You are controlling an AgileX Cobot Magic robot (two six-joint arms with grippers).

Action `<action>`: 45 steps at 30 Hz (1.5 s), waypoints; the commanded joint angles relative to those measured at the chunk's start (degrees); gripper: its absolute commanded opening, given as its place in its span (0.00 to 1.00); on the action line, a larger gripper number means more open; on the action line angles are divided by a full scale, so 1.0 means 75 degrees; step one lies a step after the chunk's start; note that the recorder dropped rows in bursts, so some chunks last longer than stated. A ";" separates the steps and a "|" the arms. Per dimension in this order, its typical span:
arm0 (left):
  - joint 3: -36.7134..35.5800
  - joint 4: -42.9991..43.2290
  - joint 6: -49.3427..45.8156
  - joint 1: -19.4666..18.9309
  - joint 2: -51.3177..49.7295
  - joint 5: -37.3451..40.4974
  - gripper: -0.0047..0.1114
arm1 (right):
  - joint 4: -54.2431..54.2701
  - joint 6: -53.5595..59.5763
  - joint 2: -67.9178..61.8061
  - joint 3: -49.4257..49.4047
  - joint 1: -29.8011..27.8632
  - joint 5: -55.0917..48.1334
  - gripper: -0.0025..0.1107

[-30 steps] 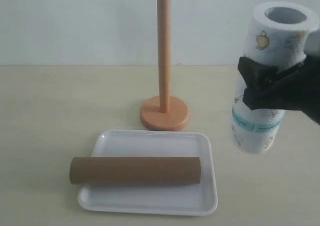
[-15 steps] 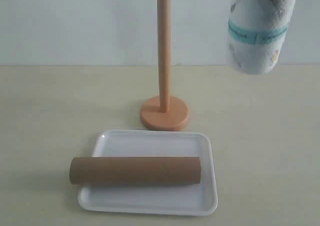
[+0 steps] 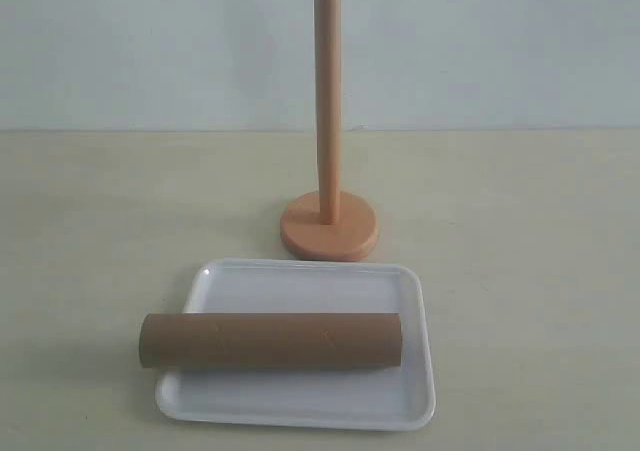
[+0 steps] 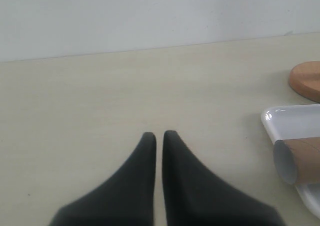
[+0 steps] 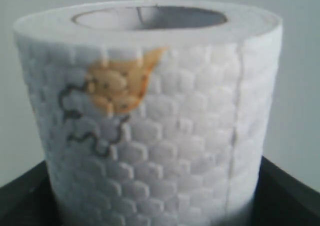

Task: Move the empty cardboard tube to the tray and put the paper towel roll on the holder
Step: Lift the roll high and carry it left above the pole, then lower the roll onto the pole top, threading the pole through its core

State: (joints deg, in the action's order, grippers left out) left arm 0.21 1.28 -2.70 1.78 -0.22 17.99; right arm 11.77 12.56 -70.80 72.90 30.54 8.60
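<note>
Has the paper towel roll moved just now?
Yes. The paper towel roll rose right of the holder, above its top and out of the exterior view; only the right wrist view shows it.

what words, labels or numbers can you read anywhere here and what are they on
None can be read.
The paper towel roll shows only a yellow and grey drawing, with no letters.
The cardboard tube, tray and holder are plain and unmarked.

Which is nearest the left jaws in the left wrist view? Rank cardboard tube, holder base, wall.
1. cardboard tube: open end, on the tray.
2. holder base: beyond the tray.
3. wall: farthest, at the back.
</note>
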 commanded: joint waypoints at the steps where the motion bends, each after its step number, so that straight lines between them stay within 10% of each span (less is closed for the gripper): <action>1: -0.0028 -0.0058 0.0064 -0.0023 0.0029 -0.0024 0.08 | -0.0102 0.0414 -0.0568 0.0580 0.0761 0.0471 0.02; 15: -0.0028 -0.0037 0.0064 -0.0023 0.0029 -0.0024 0.08 | -0.0114 0.0414 -0.3077 0.4076 0.0798 -0.2112 0.02; 45: -0.0028 -0.0037 0.0064 -0.0023 0.0029 -0.0024 0.08 | -0.2255 -0.1740 -0.3456 0.4120 0.0534 -0.2561 0.02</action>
State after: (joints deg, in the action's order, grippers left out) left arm 0.21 1.28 -2.70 1.78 -0.22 17.99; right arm -4.72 0.00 -97.49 103.46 34.88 -11.94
